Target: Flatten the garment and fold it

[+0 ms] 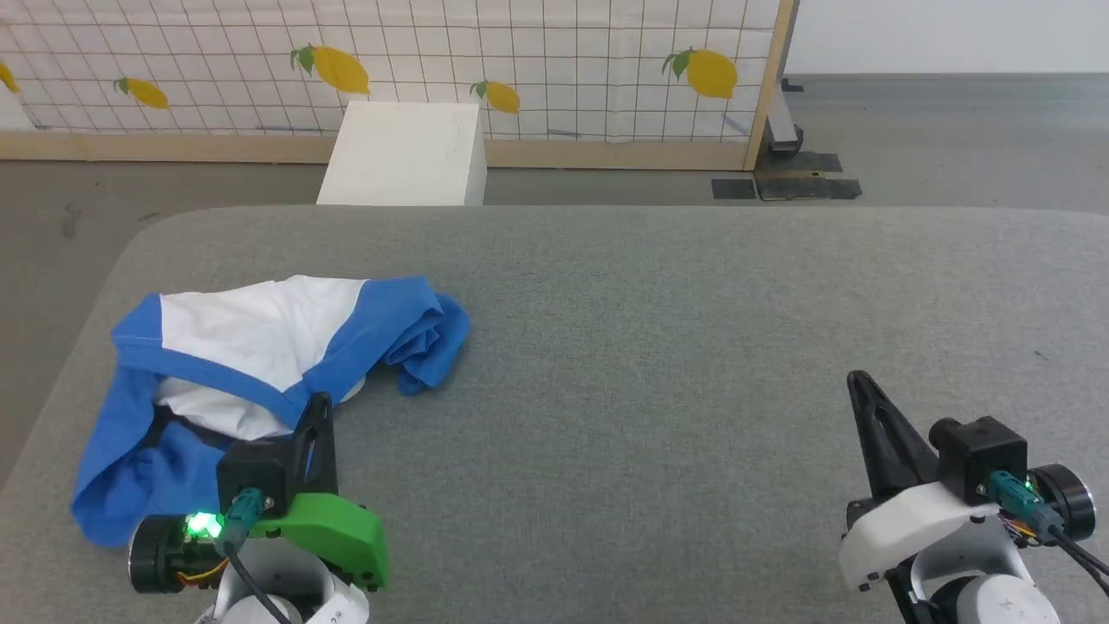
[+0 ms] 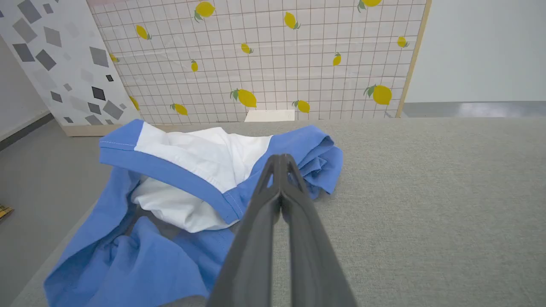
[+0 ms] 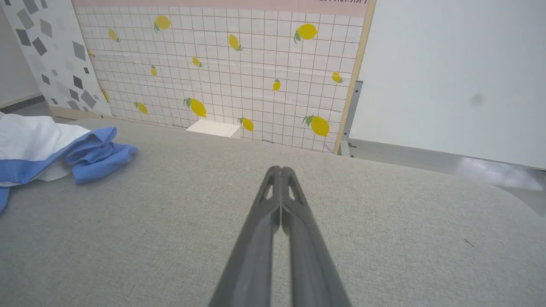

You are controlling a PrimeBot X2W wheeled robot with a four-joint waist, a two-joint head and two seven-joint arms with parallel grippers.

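Garment [image 1: 260, 347]: crumpled, lower left, near worktop [image 1: 650, 347] edge. Left hand [image 1: 318, 403], right hand [image 1: 858, 380]: both closed, empty. Your likely risk: pinching stacked layers, or dragging cloth overboard.

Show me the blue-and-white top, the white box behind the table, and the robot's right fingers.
garment [image 1: 251, 334], head view, on its white body panel.
white box [image 1: 407, 152], head view, on its top face.
right fingers [image 1: 879, 429], head view, midway along the dark fingers.
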